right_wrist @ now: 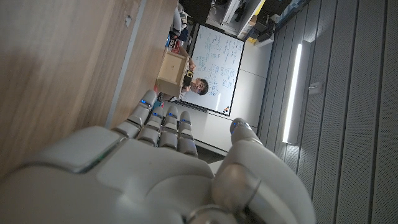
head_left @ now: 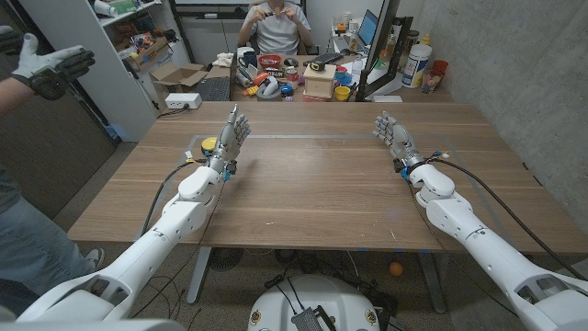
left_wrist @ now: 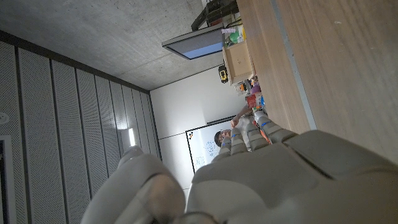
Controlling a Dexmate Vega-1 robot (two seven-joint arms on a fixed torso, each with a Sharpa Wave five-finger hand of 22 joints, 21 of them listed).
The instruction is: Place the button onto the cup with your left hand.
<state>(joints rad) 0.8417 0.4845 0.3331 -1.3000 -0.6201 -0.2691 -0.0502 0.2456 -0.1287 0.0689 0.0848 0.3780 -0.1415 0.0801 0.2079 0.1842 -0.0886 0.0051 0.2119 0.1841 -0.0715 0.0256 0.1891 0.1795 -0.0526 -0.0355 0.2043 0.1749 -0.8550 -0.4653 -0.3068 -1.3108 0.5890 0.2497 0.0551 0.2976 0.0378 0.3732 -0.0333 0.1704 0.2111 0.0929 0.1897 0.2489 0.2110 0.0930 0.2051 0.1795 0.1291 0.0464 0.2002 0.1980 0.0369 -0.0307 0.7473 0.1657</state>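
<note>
A small yellow round thing, probably the button [head_left: 209, 143], lies on the wooden table [head_left: 312, 193] near its far left edge. Something small and pale or see-through lies just beside it; I cannot tell whether it is the cup. My left hand [head_left: 231, 133] is held above the table just to the right of the button, fingers stretched out and apart, holding nothing. The left wrist view shows the palm side of the left hand [left_wrist: 261, 180] with the fingers reaching out over the table. My right hand [head_left: 393, 136] is held above the far right of the table, fingers apart and empty; its palm side shows in the right wrist view.
A person's gloved hand [head_left: 50, 64] reaches in at the upper left, and another person [head_left: 276, 23] sits behind the table. A cluttered desk [head_left: 303, 78] with boxes and cups stands beyond the far edge. Cables [head_left: 478, 179] run along my right arm.
</note>
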